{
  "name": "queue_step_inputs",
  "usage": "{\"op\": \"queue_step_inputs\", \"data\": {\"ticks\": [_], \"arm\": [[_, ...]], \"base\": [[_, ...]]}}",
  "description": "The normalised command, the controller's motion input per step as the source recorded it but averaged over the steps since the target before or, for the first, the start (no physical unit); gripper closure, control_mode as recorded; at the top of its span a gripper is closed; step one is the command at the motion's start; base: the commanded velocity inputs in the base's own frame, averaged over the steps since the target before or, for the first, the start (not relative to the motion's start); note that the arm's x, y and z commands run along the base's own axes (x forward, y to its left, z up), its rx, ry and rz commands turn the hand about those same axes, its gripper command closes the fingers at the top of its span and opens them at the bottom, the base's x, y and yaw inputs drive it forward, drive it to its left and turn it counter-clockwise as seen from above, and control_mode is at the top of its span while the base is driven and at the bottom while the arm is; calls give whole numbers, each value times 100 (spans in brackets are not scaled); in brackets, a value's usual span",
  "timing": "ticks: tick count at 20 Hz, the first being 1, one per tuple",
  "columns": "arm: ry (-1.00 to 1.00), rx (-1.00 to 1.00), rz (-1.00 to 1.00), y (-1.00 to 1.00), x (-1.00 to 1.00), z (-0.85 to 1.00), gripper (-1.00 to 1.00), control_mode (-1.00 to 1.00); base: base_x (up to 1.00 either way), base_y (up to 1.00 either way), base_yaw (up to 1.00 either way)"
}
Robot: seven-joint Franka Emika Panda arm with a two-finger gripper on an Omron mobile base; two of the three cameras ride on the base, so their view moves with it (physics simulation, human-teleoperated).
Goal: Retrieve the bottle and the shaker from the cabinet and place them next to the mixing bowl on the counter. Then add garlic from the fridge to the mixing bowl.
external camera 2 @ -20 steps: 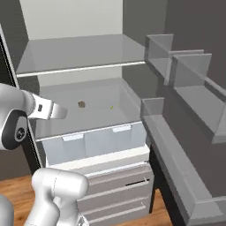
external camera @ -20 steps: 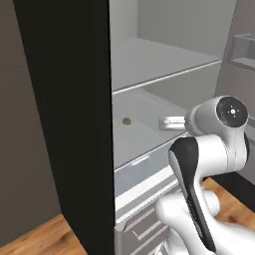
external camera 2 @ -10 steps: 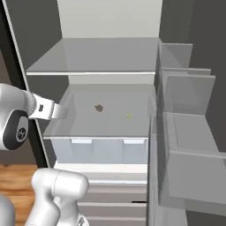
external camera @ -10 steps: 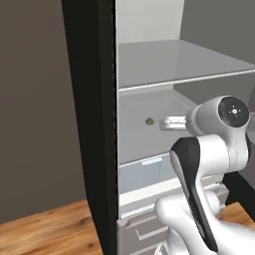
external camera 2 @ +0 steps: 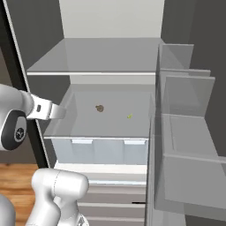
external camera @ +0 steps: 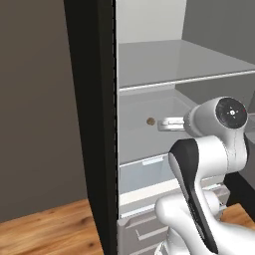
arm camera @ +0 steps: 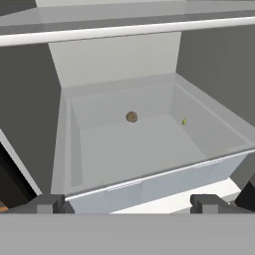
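Tool (arm camera: pixel 127 201) spread wide, holding nothing — roundish garlic (arm camera: pixel 131 116) shows no long axis, deep on fridge (external camera 2: pixel 110 56) shelf

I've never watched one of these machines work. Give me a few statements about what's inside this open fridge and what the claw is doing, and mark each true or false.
1. The garlic lies on a shelf inside the fridge. True.
2. The gripper is clamped on the garlic. False: its jaws are wide open and empty, well short of the garlic.
3. A small yellow-green bit lies on the same shelf, apart from the garlic. True.
4. The garlic sits on the top shelf. False: it is on the shelf below that one, just above the translucent drawers.
5. The fridge door is closed. False: the fridge stands open.
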Motion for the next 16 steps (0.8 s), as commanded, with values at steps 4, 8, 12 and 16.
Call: {"op": "queue_step_inputs", "data": {"ticks": [4, 8, 12, 16], "arm": [[0, 0, 0, 0, 0, 0, -100, 100], [0, 0, 0, 0, 0, 0, -100, 100], [0, 0, 0, 0, 0, 0, -100, 100], [2, 4, 1, -33, 37, 0, -100, -100]], "base": [[1, 0, 0], [1, -15, 0], [6, -34, 0], [0, 0, 0]]}}
